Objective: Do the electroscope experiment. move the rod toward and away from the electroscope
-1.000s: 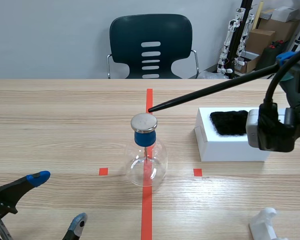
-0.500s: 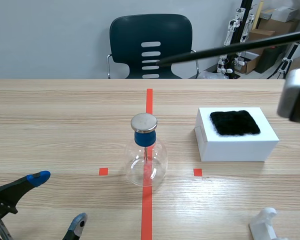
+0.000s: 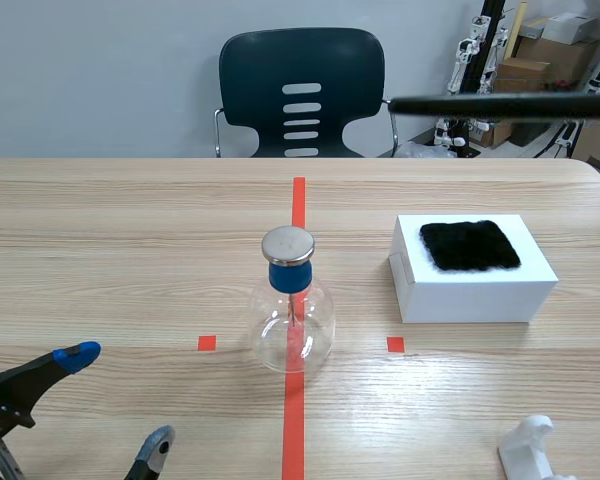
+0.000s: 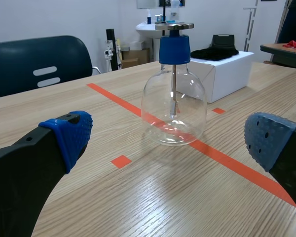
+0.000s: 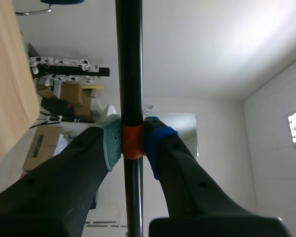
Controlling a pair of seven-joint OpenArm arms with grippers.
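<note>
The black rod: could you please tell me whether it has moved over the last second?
Yes. The rod has lifted up and away from the electroscope; its tip, earlier beside the metal disc, now hangs level by the chair.

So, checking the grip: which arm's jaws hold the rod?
The right arm: its jaws grip the black rod at its orange band. On the left arm they stand open, empty.

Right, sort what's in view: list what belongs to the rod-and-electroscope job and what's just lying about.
Job in hand:
rod, clamped in the right claw
electroscope flask

Lying about:
white box with a black cloth on top
white plastic piece
chair
open left claw, holding nothing
</note>
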